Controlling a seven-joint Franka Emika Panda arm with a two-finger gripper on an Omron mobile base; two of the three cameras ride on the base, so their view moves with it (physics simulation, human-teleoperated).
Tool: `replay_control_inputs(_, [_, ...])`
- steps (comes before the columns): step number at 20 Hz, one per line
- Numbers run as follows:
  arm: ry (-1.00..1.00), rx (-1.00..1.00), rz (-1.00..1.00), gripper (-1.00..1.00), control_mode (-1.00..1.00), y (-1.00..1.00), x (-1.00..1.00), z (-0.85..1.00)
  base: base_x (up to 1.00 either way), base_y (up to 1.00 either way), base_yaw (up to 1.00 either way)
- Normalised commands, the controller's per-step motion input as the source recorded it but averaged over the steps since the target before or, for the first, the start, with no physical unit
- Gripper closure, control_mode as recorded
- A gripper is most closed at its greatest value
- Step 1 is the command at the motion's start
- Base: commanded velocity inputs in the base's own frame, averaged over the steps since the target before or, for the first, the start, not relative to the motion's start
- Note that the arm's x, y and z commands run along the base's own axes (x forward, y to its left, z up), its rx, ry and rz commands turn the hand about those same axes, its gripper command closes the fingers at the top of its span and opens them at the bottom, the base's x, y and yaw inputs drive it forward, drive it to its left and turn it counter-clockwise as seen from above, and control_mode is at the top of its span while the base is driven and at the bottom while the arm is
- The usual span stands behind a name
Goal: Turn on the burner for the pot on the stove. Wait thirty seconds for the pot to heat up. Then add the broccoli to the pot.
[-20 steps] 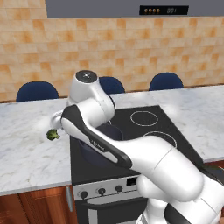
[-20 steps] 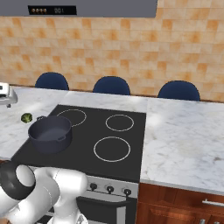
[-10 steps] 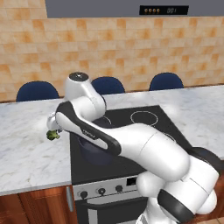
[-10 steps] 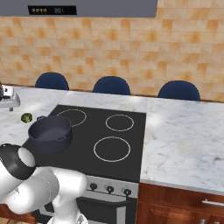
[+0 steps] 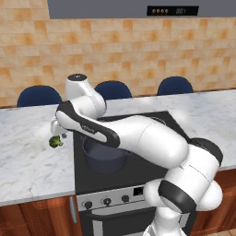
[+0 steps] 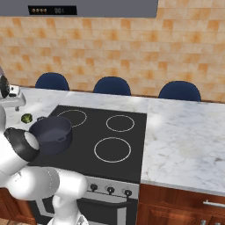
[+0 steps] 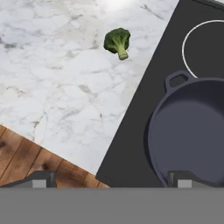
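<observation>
The dark blue-grey pot (image 5: 105, 156) stands without a lid on the front left ring of the black stove (image 5: 152, 120). The broccoli (image 5: 56, 141) lies on the marble counter just left of the stove, a small green floret. My gripper (image 5: 59, 132) hangs above the counter beside the pot's left rim, over the broccoli and not touching it. In the hand view the gripper (image 7: 110, 180) is open, with nothing between its wide-set tips. There the broccoli (image 7: 117, 42) lies ahead on the marble and the pot (image 7: 192, 131) sits to the right. From the right base view the pot (image 6: 52, 132) and the broccoli (image 6: 27, 117) are apart.
Small dark knobs (image 5: 107, 201) line the silver front panel. Marble counter (image 6: 184, 140) stretches right of the stove and also left (image 5: 27, 161). Blue chair backs (image 5: 113, 89) stand behind the counter. Wooden cabinet fronts (image 7: 30, 157) lie below the counter edge.
The arm has swung left and its elbow is higher. The hand has stayed over the counter by the broccoli. Pot and broccoli have not moved.
</observation>
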Motion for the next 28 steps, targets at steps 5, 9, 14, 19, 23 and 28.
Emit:
replay_control_inputs(5, [0.00, -0.10, 0.00, -1.00, -1.00, 0.00, 0.32, -0.26, 0.00, 0.00, 0.00])
replay_control_inputs(9, [0.00, -0.03, 0.00, -1.00, -1.00, 0.03, 0.29, -0.25, 0.00, 0.00, 0.00])
replay_control_inputs(14, [0.00, 0.00, 0.01, -1.00, -1.00, 0.11, 0.20, -0.27, 0.00, 0.00, 0.00])
replay_control_inputs(19, [0.00, 0.00, 0.02, -1.00, -1.00, 0.17, 0.08, -0.30, 0.00, 0.00, 0.00])
replay_control_inputs(23, [0.00, 0.00, 0.01, -1.00, -1.00, 0.15, 0.11, -0.21, 0.00, 0.00, 0.00])
replay_control_inputs(28, [0.00, 0.00, 0.00, -1.00, -1.00, 0.12, 0.21, -0.16, 0.00, 0.00, 0.00])
